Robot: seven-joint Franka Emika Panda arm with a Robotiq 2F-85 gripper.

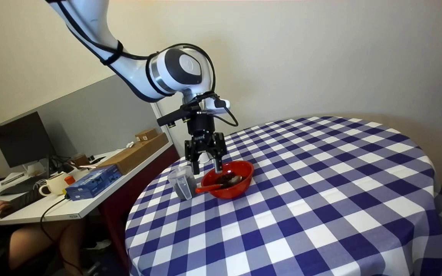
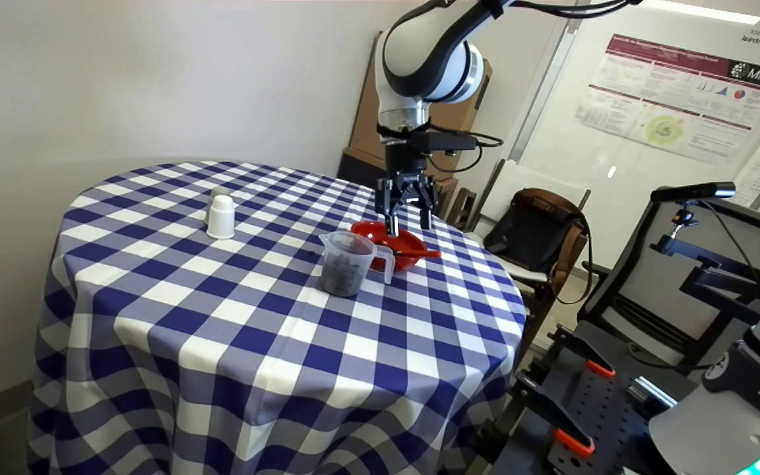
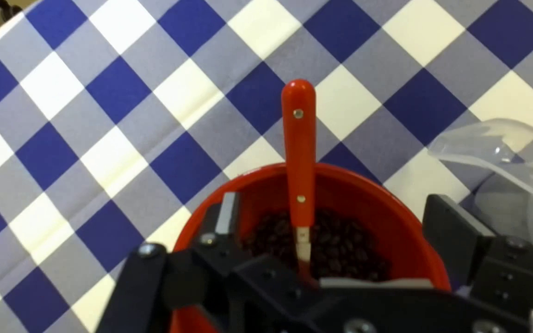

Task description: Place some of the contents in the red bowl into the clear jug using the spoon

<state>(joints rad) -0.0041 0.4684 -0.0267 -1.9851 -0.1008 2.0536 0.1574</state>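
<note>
Pale walls back a round checked surface, a desk beyond one edge. Near that edge sits the red bowl of dark beans, the clear jug just beside it. Above the bowl hangs the gripper, fingers apart and empty. Below it lies the spoon, handle jutting over the rim, appearing off-centre between the fingers; its long axis crosses the line joining them, which should suit a grasp.
</note>
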